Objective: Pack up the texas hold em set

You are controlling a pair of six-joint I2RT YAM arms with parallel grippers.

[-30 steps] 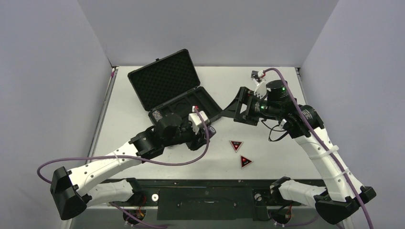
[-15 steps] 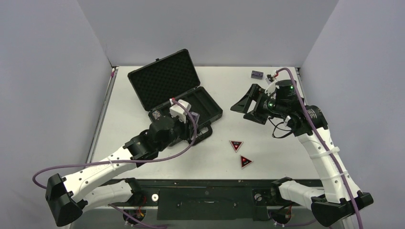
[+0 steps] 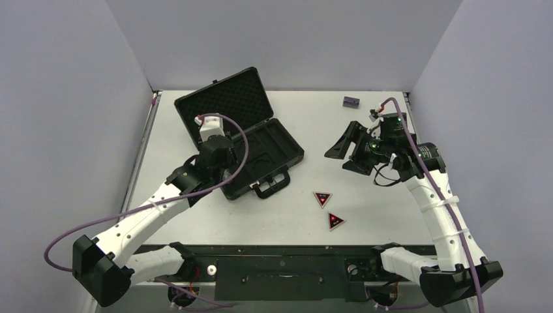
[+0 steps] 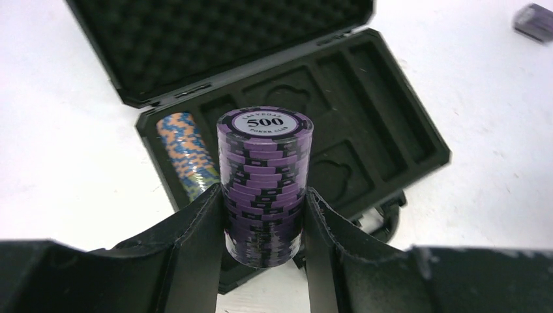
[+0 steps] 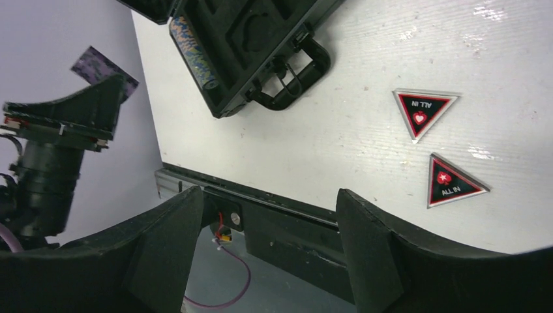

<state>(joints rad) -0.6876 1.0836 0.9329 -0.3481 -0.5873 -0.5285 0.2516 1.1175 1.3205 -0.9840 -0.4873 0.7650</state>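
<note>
Standing upright, the chip stack (image 4: 264, 163) sits in the left gripper (image 4: 264, 199).

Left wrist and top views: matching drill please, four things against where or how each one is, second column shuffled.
Column one
1. purple chip stack
2. blue-and-orange chip stack
3. triangular tokens
4. right pincer

Column two
A. open, holding nothing
B. lying in a slot of the briefcase
C. clamped in the left pincer
D. flat on the table, outside the briefcase

Pairs: 1-C, 2-B, 3-D, 4-A
</note>
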